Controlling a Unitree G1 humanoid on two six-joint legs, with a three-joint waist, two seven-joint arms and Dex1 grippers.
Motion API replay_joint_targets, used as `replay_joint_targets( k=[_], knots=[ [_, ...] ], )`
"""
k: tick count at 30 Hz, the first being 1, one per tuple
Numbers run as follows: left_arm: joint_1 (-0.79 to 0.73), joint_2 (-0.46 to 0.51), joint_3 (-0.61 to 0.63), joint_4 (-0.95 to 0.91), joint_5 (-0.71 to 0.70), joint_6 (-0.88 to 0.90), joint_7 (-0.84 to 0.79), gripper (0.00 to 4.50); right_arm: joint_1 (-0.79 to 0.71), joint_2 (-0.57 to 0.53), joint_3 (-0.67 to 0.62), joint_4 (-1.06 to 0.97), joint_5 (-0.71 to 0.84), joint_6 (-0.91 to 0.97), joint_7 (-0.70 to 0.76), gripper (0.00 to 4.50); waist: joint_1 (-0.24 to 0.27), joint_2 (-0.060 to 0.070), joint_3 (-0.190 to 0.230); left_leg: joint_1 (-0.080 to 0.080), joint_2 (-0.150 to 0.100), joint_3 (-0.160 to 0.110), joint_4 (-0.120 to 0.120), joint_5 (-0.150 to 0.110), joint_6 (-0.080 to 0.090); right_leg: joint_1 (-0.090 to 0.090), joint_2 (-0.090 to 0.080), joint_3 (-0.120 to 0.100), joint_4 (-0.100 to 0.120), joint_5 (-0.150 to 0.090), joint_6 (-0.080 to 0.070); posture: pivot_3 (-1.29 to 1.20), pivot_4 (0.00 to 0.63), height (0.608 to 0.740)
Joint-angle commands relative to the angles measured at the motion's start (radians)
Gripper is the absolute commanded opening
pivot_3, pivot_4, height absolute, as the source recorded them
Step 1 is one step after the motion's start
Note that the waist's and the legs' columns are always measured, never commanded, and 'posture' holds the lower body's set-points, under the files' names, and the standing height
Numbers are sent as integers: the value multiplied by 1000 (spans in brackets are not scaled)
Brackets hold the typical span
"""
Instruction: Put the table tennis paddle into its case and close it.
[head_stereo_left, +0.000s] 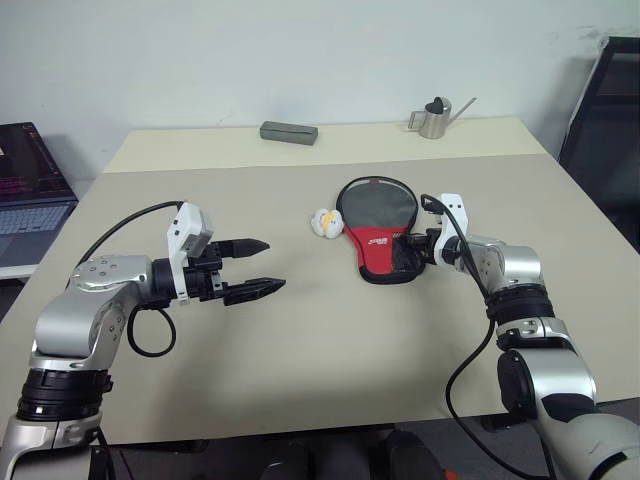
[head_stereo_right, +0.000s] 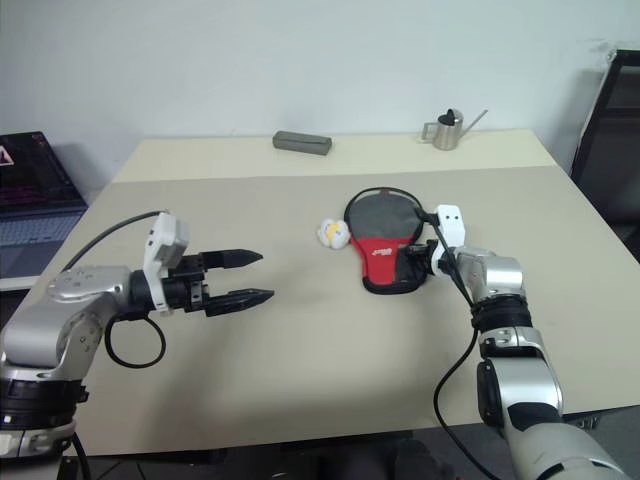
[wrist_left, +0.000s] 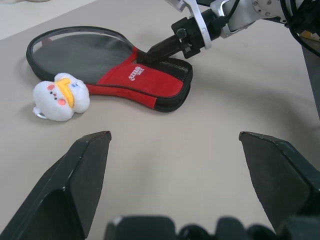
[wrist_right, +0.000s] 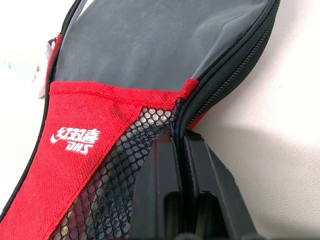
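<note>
Case flat mid-bench, paddle presumably inside. Right gripper jaws clenched at zip edge on the mesh handle part; left gripper released, well apart. Risk: dragging the unpinned case instead of closing zip.

The case is matt black cloth with a smooth, faintly shiny round panel, red fabric and open black mesh at its handle end, lying on a smooth matt beige table beside a fluffy plush toy.
</note>
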Motion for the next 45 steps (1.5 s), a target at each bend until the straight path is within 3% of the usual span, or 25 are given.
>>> replay_joint_targets(
  k=[1,4,7,10,26,45],
  knots=[
    [-3,18,20,-28,-20,-1,-1,4500,-2,3,-2,-41,18,2,2,17,0,0,0,0,0,0,0,0,0,0,0,0,0,0,0,0,150,740],
    [-3,18,20,-28,-19,-1,-1,4500,-2,3,-1,-41,18,2,2,17,0,0,0,0,0,0,0,0,0,0,0,0,0,0,0,0,150,740],
    [35,124,-49,-61,2,-28,-166,4500,243,-45,-13,-542,128,353,-12,17,4,0,-1,-2,2,-2,-1,0,0,-1,0,-2,-2,0,0,0,150,740],
    [43,144,-66,-66,-5,-39,-193,4500,297,-41,-28,-673,162,445,-48,17,16,2,0,-3,4,-1,-4,0,-3,0,2,-4,-7,0,-1,0,150,740],
    [39,159,-92,-66,3,-63,-249,4500,346,-51,-36,-795,206,552,-74,17,23,2,0,-1,7,2,-3,-2,0,1,4,-4,-6,0,-2,0,150,740],
    [61,186,-126,-121,6,-96,-310,4500,565,-61,-84,-1155,330,830,-73,17,31,1,-1,-1,8,1,-3,-2,0,1,4,-5,-6,0,-2,0,150,740]
  ],
)
